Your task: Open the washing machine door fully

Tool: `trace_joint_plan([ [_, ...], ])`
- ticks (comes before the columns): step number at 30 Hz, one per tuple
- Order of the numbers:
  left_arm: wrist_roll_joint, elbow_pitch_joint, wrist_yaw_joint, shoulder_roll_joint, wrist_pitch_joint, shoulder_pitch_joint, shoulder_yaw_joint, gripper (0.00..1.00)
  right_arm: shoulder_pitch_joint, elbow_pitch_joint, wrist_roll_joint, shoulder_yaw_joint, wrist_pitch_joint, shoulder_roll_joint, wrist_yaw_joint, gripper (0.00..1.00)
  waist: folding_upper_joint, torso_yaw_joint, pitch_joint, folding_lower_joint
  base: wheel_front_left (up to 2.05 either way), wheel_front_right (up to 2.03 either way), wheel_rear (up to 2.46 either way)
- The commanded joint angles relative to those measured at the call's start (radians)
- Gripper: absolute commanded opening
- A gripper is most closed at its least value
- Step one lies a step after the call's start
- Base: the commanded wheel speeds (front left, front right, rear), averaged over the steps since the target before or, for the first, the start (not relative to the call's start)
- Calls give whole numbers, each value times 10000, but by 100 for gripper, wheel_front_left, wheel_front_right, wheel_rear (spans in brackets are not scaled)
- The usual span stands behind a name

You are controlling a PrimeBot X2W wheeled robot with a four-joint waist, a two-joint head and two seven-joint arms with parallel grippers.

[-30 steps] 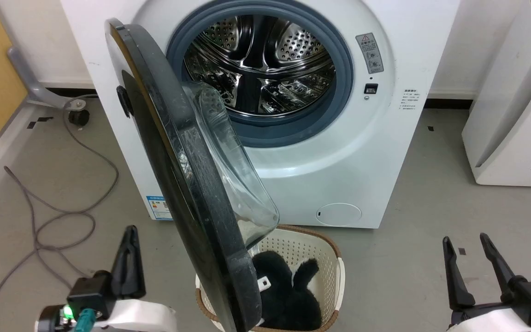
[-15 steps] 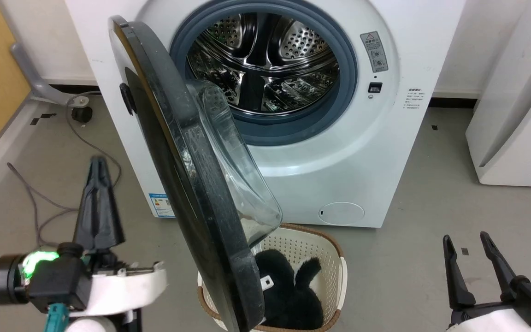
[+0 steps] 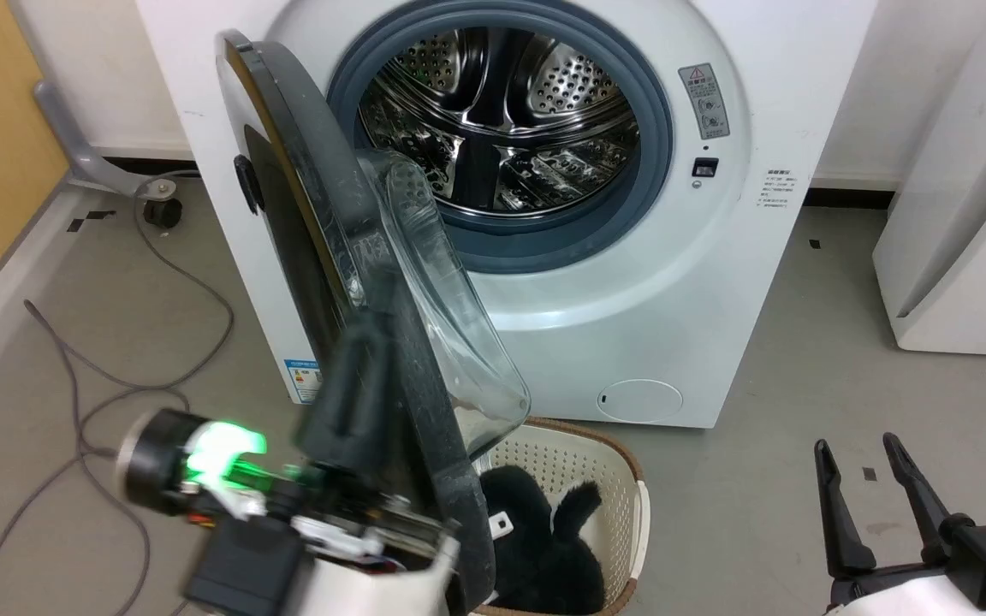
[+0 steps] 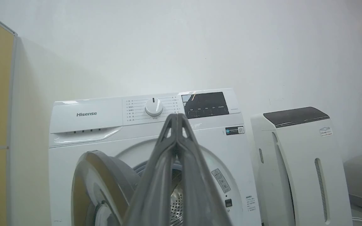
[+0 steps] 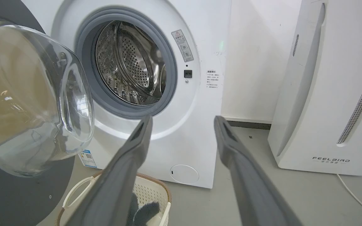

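Head view: L tool (image 3: 362,335), tips together, by half-open washing machine door (image 3: 283,231).

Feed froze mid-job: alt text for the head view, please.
The washing machine door stands partly open, edge-on, above a basket holding something dark. The blurred left gripper, shut, overlaps its lower part; the right gripper is open at lower right.

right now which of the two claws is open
The right claw, at the head view's lower right: its two fingers stand spread apart. The left claw has its fingers pressed together, by the washing machine door.
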Motion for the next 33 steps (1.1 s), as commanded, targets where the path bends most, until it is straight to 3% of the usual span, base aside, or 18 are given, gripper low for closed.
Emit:
trace_joint_plan([
  [1,84,-39,-75,31,-42,-93,-178,0,182,25,58,11,-43,45,6,100,0,-6,-8,0,0,0,0],
  [14,203,600,-679,21,-42,-74,-2528,0,200,82,104,39,-43,45,6,100,0,-17,40,0,0,0,0],
  [25,200,1532,-793,185,-42,505,-3571,0,191,140,192,65,-43,45,6,100,0,60,78,0,0,0,0],
  [33,35,2445,-724,420,-42,941,-3742,0,144,170,214,87,-43,45,6,100,0,140,146,0,0,0,0],
])
